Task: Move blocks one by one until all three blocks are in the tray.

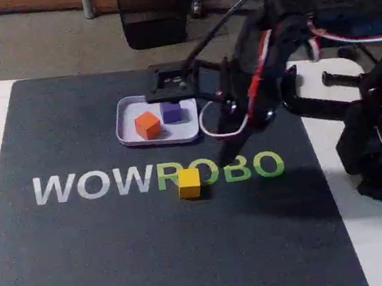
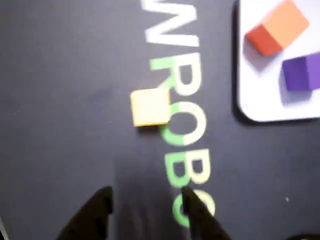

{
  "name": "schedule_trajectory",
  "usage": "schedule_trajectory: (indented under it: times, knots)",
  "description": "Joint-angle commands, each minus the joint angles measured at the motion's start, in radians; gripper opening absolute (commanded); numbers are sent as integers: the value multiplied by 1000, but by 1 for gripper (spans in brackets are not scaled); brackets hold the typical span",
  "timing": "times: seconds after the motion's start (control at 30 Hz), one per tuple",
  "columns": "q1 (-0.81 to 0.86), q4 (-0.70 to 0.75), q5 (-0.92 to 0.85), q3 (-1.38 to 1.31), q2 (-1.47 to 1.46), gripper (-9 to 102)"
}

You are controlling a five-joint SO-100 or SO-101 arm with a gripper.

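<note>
While pincer (image 2: 147,197) gapes empty, yellow block (image 2: 149,107) on mat, orange (image 1: 148,125), purple (image 1: 171,111) in tray (image 1: 128,134)

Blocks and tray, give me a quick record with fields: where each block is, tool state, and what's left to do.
yellow block: on the dark mat, over the printed lettering, outside the tray
orange block: inside the tray
purple block: inside the tray, beside the orange one
tool: open, holding nothing, above the mat short of the yellow block in the wrist view
blocks in tray: two of three
remaining: yellow block not yet moved
</note>
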Motion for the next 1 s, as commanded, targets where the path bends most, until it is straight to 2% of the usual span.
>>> schedule_trajectory:
  times: [0.0, 0.37, 0.63, 0.97]
  knots:
    - [21, -17, -18, -72, -46, 16]
    - [84, -120, -74, -77, -196, 17]
    - [25, -124, -100, -100, -238, 20]
    - [-11, -121, -69, -322, -463, 20]
